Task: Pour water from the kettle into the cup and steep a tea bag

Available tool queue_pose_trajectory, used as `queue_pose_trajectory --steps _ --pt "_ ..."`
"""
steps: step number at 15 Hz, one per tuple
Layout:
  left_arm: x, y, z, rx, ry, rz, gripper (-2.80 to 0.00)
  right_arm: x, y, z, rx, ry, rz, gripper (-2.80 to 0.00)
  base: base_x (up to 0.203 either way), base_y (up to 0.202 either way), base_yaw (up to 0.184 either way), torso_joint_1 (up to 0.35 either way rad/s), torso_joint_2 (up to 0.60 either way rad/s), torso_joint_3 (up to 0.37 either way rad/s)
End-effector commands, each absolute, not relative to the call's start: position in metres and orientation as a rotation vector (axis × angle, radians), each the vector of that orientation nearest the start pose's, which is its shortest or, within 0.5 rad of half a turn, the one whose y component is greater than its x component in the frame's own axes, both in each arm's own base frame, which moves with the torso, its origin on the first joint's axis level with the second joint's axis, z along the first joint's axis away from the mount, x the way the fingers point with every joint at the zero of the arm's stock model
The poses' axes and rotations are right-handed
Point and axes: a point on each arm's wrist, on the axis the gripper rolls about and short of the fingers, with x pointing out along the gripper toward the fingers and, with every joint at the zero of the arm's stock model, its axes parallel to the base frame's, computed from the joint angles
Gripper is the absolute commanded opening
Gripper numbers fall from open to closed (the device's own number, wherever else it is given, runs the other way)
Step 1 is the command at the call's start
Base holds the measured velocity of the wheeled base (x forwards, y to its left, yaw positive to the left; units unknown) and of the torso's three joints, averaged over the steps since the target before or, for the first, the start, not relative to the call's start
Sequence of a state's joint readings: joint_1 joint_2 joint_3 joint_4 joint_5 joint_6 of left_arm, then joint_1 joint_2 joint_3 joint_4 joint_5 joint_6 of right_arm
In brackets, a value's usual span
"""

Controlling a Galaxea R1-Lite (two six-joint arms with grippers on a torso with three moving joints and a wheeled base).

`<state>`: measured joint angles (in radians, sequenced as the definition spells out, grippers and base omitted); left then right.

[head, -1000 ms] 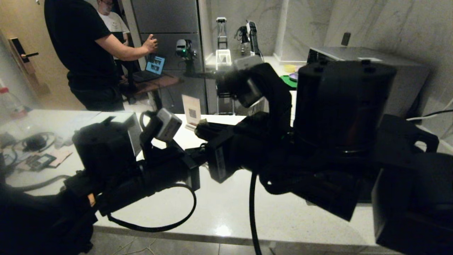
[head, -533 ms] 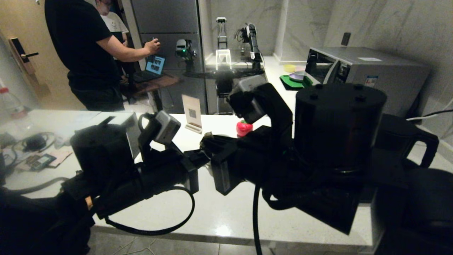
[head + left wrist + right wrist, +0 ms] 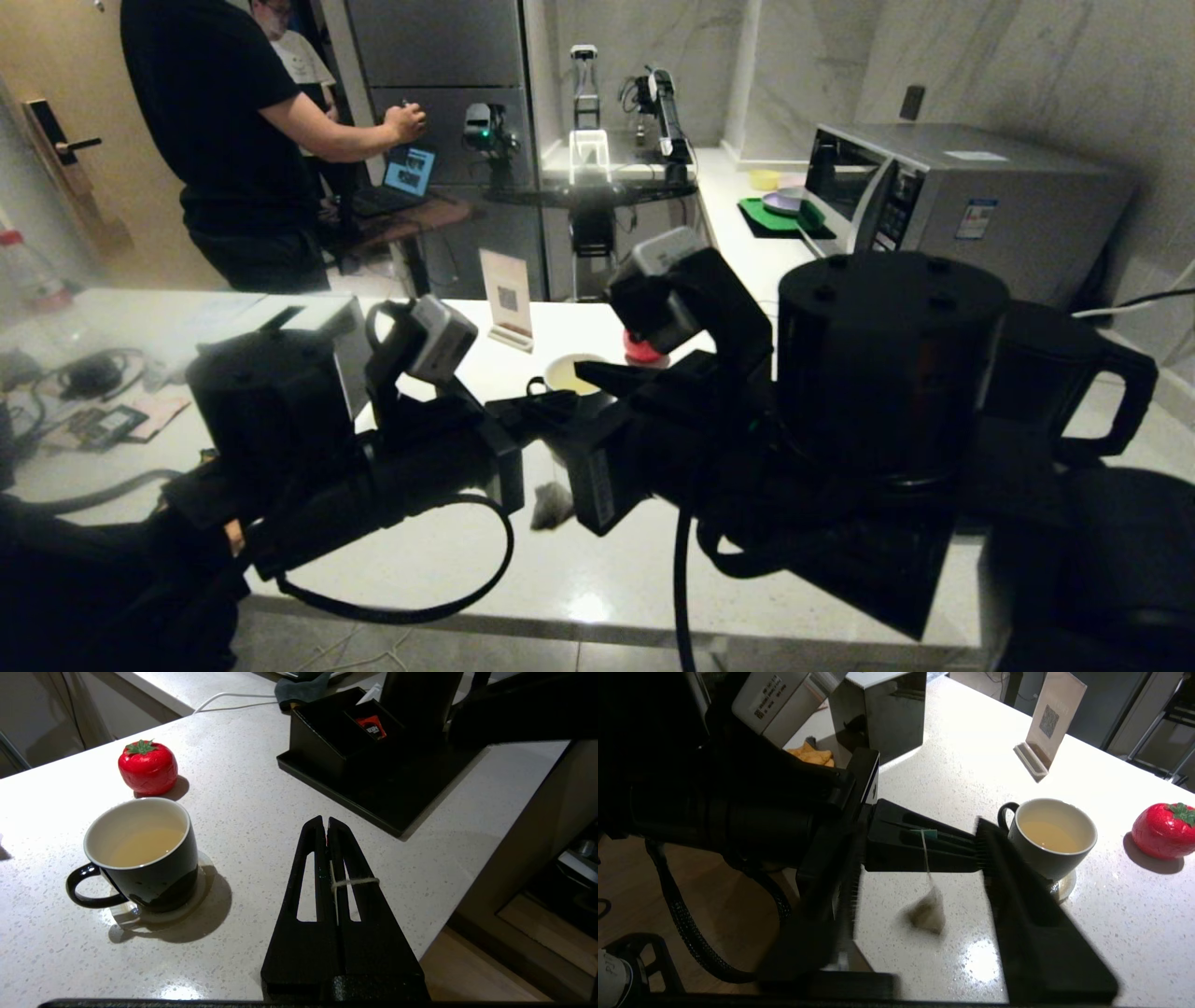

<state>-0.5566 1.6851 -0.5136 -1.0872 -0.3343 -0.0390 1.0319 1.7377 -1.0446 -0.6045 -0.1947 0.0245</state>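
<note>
The black cup (image 3: 140, 854) stands on a clear coaster and holds pale yellowish water (image 3: 142, 845); it also shows in the head view as cup (image 3: 571, 373). My left gripper (image 3: 325, 820) is shut on the white string of a tea bag, close beside the cup. The tea bag (image 3: 929, 910) hangs from the string above the counter, outside the cup (image 3: 1052, 833). My right gripper (image 3: 920, 826) is open, its fingers either side of the left gripper and the hanging bag. The kettle (image 3: 1074, 373) stands at the right behind my right arm.
A red tomato-shaped object (image 3: 147, 767) sits just beyond the cup. A low black compartment box (image 3: 355, 742) lies to the right of my left gripper. A card stand (image 3: 507, 299) and a microwave (image 3: 980, 196) are farther back. The counter's front edge is near.
My right arm has dropped lower, uncovering first the tomato and then the cup in the head view. The tea bag now shows hanging under the left gripper.
</note>
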Motion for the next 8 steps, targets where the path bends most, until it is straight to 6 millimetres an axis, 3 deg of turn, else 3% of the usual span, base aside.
queue_pose_trajectory --steps 1,8 --pt "0.2276 -0.1505 0.1584 -0.029 0.099 -0.891 -2.80 0.1747 0.2839 0.2310 -0.024 0.077 0.835 0.00 0.000 0.000 0.000 0.000 0.00 0.000" --pt "0.2248 -0.1487 0.1562 -0.028 0.109 -0.890 -2.80 0.1769 0.2816 0.2318 -0.003 0.037 0.707 0.00 0.000 0.000 0.000 0.000 0.00 0.000"
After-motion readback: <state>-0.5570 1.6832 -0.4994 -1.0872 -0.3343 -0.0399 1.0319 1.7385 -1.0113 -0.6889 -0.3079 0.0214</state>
